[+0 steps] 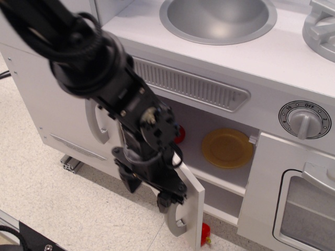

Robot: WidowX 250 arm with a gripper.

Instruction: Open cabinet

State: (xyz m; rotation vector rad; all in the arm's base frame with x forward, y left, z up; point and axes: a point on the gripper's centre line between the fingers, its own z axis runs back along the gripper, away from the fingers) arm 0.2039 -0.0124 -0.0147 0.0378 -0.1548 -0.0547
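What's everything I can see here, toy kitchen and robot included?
Cabinet: one, white, under the counter, open, one shelf inside.
Cabinet door: one, white, swung outward, silver handle.
Plate: one, yellow, standing in the cabinet.
Red item: one, inside the cabinet, partly hidden.
Red object: one, on the floor below the door.
Sink: one, silver, in the counter.
Dial: one, grey, right front.
Vent: one, grey, above the cabinet.
Tall door: one, white, left, grey handle.
Oven door: one, white, lower right.
Gripper: one, black, at the door handle.
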